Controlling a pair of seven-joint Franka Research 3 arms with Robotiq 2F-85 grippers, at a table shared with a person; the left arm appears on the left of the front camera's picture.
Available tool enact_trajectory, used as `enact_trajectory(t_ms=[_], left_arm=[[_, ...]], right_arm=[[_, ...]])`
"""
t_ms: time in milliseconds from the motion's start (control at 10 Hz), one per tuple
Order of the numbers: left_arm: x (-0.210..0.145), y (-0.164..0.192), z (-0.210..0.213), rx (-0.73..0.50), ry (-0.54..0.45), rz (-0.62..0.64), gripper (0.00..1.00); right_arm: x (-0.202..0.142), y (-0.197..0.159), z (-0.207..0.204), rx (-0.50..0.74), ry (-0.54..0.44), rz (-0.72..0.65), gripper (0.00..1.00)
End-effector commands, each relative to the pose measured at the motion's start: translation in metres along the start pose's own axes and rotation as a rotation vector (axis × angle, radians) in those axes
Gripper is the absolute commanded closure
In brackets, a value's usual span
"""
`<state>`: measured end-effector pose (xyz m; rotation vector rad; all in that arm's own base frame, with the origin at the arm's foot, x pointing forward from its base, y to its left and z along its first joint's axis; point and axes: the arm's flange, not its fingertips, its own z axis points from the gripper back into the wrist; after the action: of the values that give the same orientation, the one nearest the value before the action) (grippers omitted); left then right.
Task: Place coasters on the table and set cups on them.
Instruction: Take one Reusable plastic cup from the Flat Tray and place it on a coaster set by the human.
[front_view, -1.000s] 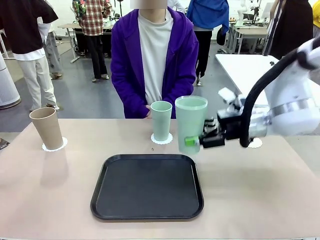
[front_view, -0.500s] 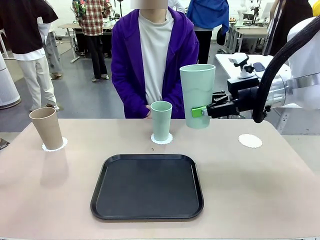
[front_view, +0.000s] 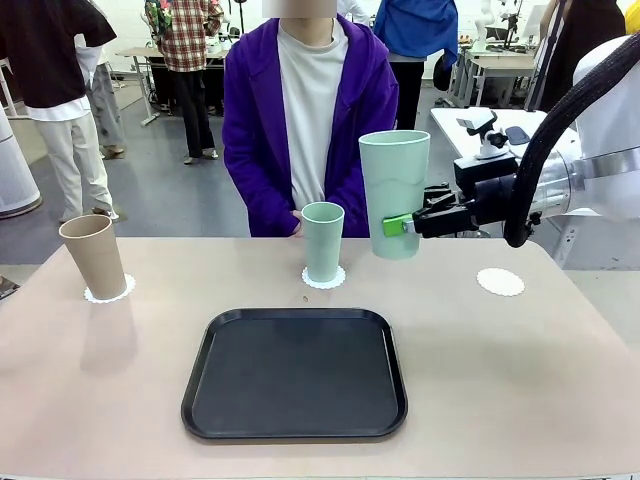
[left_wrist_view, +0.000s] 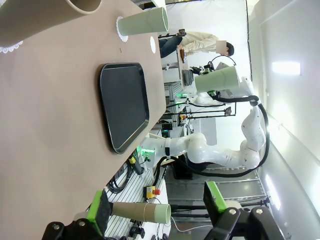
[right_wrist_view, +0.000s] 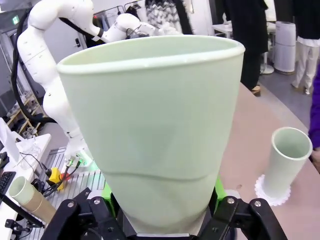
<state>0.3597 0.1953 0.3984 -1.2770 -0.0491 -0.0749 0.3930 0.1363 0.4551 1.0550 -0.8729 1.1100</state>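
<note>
The right pincer (front_view: 402, 226) is clenched on the lower part of a tall pale mint green plastic cup (front_view: 394, 192), and in the last second it has lifted this cup from low beside the black rounded tray (front_view: 294, 373) to well above the desk (front_view: 520, 370), where it now hangs upright and in motion. In the right wrist view the cup wall (right_wrist_view: 152, 135) looks a little pressed in between the green pads, so I judge the grip to be firm. This means the cup is taken up and the carrying is in hand; the free round white paper coaster (front_view: 500, 282) lies to the right of the cup and lower, and the setting down there is not yet done. The second mint green cup (front_view: 322, 241) stands on its lacy coaster (front_view: 324, 278) in front of the person in a purple jacket (front_view: 304, 110), and the tan-brown cup (front_view: 93, 257) stands on a coaster (front_view: 108, 291) at the far left. The left pincer (left_wrist_view: 157, 212) is released, its fingers wide with nothing between them. The beige desk is smooth, and the tray on it holds nothing. Behind are other people, white tables and a grey floor.
</note>
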Motion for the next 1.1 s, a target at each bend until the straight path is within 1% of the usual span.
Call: enact_trajectory(t_ms=[0,200,300,400,500,700,1000], left_arm=[[-0.002,0.000,0.001,-0.015,-0.004,-0.017,0.00],[-0.002,0.000,0.001,-0.015,-0.004,-0.017,0.00],[-0.002,0.000,0.001,-0.015,-0.004,-0.017,0.00],[-0.002,0.000,0.001,-0.015,-0.004,-0.017,0.00],[-0.002,0.000,0.001,-0.015,-0.004,-0.017,0.00],[-0.002,0.000,0.001,-0.015,-0.004,-0.017,0.00],[-0.002,0.000,0.001,-0.015,-0.004,-0.017,0.00]], right_arm=[[-0.023,-0.056,0.055,-0.058,-0.066,-0.016,0.19],[-0.061,-0.100,0.132,-0.238,-0.127,-0.073,0.19],[-0.078,-0.111,0.174,-0.334,-0.173,-0.103,0.19],[-0.091,-0.112,0.202,-0.387,-0.206,-0.118,0.19],[-0.100,-0.112,0.221,-0.420,-0.221,-0.122,0.19],[-0.105,-0.116,0.235,-0.445,-0.228,-0.089,0.19],[-0.109,-0.127,0.228,-0.460,-0.206,-0.044,0.19]])
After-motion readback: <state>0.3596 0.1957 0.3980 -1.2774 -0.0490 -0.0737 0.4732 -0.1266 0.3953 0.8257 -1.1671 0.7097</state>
